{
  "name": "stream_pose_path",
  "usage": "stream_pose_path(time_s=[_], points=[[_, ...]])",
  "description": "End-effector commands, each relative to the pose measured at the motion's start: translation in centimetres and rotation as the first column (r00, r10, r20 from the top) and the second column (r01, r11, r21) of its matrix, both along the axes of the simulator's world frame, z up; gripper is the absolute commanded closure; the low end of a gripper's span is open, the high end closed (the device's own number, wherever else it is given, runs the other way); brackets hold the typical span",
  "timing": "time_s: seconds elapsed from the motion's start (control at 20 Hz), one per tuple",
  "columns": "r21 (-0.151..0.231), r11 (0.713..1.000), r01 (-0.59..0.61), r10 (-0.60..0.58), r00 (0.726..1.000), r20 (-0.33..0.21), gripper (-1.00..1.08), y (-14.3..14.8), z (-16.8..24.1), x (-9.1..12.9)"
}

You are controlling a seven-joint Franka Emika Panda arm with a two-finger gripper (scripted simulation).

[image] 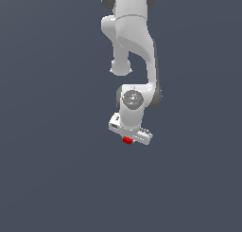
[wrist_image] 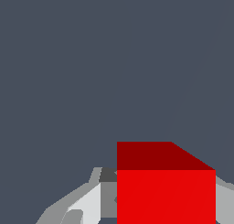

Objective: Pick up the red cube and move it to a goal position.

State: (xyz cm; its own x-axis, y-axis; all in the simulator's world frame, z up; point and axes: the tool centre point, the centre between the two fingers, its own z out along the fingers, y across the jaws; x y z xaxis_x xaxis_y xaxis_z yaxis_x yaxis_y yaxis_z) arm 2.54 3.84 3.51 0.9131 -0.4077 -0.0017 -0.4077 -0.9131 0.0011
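Wrist view, red cube (wrist_image: 166, 196) apparently between jaws (fingers (wrist_image: 87, 205) flanking)

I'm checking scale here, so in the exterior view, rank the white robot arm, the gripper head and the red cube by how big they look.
1. White robot arm, by far the largest.
2. Gripper head, a short white bar.
3. Red cube, a tiny patch under the gripper head, partly hidden by it.

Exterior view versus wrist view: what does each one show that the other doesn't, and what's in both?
Only the exterior view shows the whole white arm reaching down, with the gripper head seen from outside. Only the wrist view shows the red cube close up, with two of its faces and grey gripper fingers flanking it. Both show the cube at the gripper against a plain dark grey background.
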Motion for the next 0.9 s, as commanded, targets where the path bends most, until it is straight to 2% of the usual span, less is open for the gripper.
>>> stream_pose_path(time_s=[0.0, 0.5, 0.85], points=[[0.0, 1.0, 0.0, 0.0, 1.0, 0.002, 1.08, -0.3, 1.4, 0.4], [0.0, 1.0, 0.001, -0.001, 1.0, 0.002, 1.08, -2.3, 9.2, 2.4], [0.0, 1.0, 0.001, -0.001, 1.0, 0.002, 1.08, -3.0, 12.2, 3.4]])
